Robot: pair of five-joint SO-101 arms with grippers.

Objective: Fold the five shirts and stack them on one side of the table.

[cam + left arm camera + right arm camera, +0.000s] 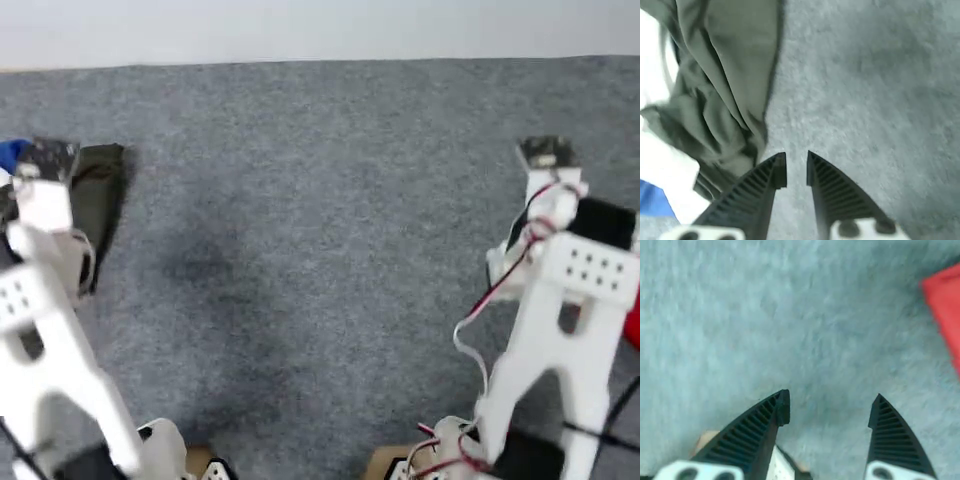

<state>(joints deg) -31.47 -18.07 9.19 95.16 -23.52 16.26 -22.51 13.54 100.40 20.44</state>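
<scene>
At the table's left edge lies a small heap of cloth: a blue shirt at the very rim, a white one under it in the left wrist view, and an olive shirt on the inner side, bunched in soft folds rather than flat. The left gripper hangs just beside the olive shirt's inner edge, over grey table, its jaws only a slit apart and holding nothing. Well across the table, near the right edge, the right gripper hovers over bare grey surface with its jaws spread wide, also holding nothing. A red shirt pokes in at the right edge, near that arm but apart from its fingers. The heap on the left looks like the stack in the making, though whether the olive shirt is properly folded is hard to tell. With neither gripper on cloth, this seems a pause between shirts. The next move likely calls for the right gripper to swing to the red shirt, pinch a hem and drag it toward the middle, where both arms can reach it for folding
</scene>
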